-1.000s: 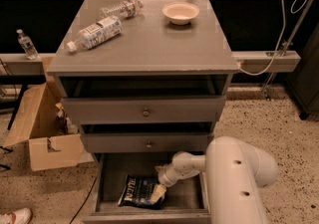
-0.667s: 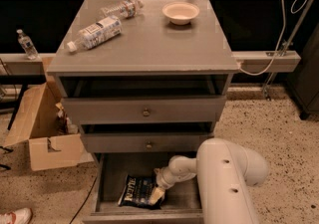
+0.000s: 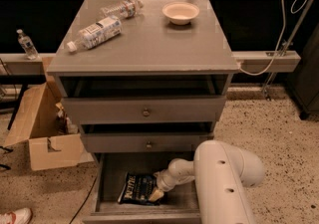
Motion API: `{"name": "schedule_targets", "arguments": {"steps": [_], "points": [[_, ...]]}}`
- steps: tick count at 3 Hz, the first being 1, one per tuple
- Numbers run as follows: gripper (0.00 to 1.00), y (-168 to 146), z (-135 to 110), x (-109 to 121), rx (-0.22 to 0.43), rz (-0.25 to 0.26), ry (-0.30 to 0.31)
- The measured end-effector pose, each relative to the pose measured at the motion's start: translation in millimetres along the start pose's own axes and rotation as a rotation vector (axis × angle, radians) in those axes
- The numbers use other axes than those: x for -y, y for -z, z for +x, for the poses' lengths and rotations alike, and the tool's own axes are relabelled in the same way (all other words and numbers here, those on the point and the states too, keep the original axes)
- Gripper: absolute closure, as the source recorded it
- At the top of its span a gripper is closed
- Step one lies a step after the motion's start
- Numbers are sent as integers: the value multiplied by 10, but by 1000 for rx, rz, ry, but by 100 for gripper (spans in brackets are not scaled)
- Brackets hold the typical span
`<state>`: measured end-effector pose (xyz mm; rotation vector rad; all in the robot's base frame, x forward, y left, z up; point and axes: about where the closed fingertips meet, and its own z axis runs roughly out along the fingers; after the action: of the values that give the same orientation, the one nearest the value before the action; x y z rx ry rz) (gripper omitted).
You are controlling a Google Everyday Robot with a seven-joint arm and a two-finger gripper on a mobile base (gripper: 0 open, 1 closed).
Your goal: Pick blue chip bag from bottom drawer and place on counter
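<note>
Gripper (image 3: 156, 194): low inside the bottom drawer (image 3: 110, 170), tip pointing toward 7 o'clock; could not tell whether released or clenched.
Blue chip bag (image 3: 135, 188): flat on the drawer floor at the gripper's 9 o'clock, its 3 o'clock edge against the gripper tip.
Bottom drawer: pulled open, at 6 o'clock in the view.
Arm (image 3: 225, 178): bulky white housing at the drawer's 3 o'clock, reaching in over the right wall.
Upper drawers: middle drawer (image 3: 119, 143) and top drawer (image 3: 109, 110) both partly out, above at 12 o'clock.
Counter (image 3: 149, 46): two clear water bottles lying down, one (image 3: 94, 33) at 9 o'clock, one (image 3: 121, 8) at 11 o'clock; pale bowl (image 3: 180, 12) upright at 1 o'clock.
Floor: open cardboard box (image 3: 40, 138) at the cabinet's 9 o'clock.
</note>
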<state>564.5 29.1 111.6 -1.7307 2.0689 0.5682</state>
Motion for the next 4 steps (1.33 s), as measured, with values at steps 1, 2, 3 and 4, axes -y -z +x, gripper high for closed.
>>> {"name": "schedule_targets", "arguments": {"steps": [1,2,3,4], "points": [[50,11,15,-26,0,8,4],[74,99,-6,-56,25,17,15],[97,404,-96,-74,95,36,53],[100,878,-181,-61,197,62,112]]}}
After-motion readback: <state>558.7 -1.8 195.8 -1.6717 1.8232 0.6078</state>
